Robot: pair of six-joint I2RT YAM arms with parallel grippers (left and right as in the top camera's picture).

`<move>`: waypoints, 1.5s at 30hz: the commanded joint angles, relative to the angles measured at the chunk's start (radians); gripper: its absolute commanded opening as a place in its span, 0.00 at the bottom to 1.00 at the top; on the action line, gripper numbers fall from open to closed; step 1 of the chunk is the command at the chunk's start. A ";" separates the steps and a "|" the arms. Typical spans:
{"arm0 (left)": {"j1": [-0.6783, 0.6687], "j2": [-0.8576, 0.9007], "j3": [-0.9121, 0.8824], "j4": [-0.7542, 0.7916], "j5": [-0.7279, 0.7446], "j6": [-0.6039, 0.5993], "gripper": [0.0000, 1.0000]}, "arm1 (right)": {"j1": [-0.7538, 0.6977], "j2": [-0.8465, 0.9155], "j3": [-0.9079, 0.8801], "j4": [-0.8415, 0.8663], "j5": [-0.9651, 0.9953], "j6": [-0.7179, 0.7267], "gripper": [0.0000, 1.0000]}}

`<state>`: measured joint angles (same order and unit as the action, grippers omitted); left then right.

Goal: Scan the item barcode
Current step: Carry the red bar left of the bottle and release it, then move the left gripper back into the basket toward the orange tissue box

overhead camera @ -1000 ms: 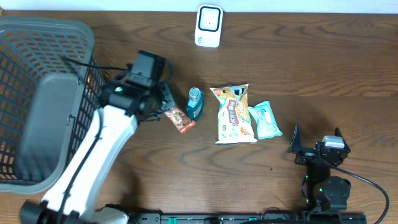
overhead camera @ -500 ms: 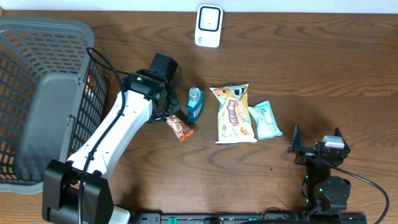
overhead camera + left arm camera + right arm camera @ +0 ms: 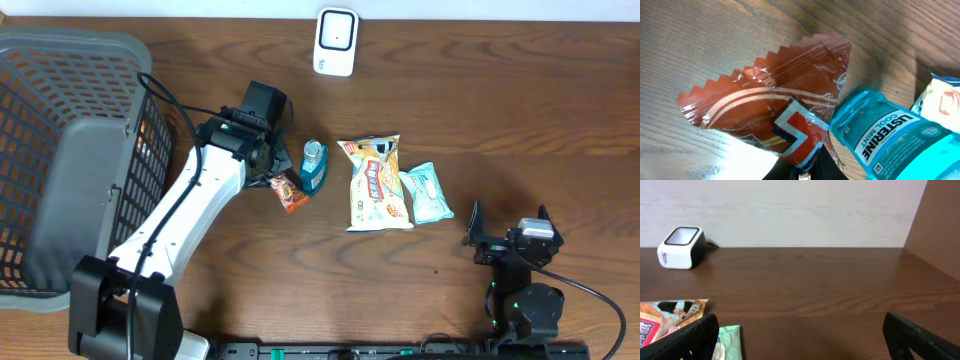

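Note:
An orange snack packet with zigzag ends is pinched at one end by my left gripper, which is shut on it. The packet sits just left of a blue Listerine mouthwash bottle and almost touches it. The white barcode scanner stands at the table's far edge. My right gripper rests near the front right, open with nothing between its fingers.
A grey mesh basket fills the left side. A yellow snack bag and a mint-green wipes pack lie right of the bottle. A brown wall panel stands at the right.
The left arm has moved down, keeping hold of the orange packet. The right arm has not moved.

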<state>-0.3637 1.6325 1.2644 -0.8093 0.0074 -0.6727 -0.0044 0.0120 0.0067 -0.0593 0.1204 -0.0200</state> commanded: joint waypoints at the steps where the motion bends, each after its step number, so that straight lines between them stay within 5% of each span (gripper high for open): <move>1: -0.002 0.016 -0.001 0.001 -0.023 -0.006 0.07 | 0.005 -0.005 -0.001 -0.004 0.001 -0.015 0.99; 12: 0.011 0.006 0.012 0.007 -0.020 -0.005 0.17 | 0.005 -0.005 -0.001 -0.004 0.001 -0.015 0.99; 20: 0.122 -0.129 0.133 0.003 -0.020 0.115 0.71 | 0.005 -0.005 -0.001 -0.004 0.001 -0.015 0.99; 27: 0.294 -0.308 0.234 0.007 -0.020 0.202 0.94 | 0.005 -0.005 -0.001 -0.004 0.001 -0.015 0.99; 33: 0.474 -0.417 0.263 0.043 -0.175 0.264 0.96 | 0.005 -0.005 -0.001 -0.004 0.001 -0.015 0.99; 38: 0.706 -0.406 0.263 0.040 -0.236 0.159 0.98 | 0.005 -0.005 -0.001 -0.004 0.001 -0.015 0.99; 42: 0.850 -0.319 0.263 0.002 -0.085 0.127 0.98 | 0.005 -0.005 -0.001 -0.004 0.001 -0.015 0.99; 45: 0.916 -0.216 0.263 0.000 0.162 0.246 0.98 | 0.005 -0.005 -0.001 -0.004 0.001 -0.015 0.99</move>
<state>0.5049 1.3212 1.5238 -0.8047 -0.0731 -0.5003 -0.0044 0.0120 0.0067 -0.0593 0.1207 -0.0200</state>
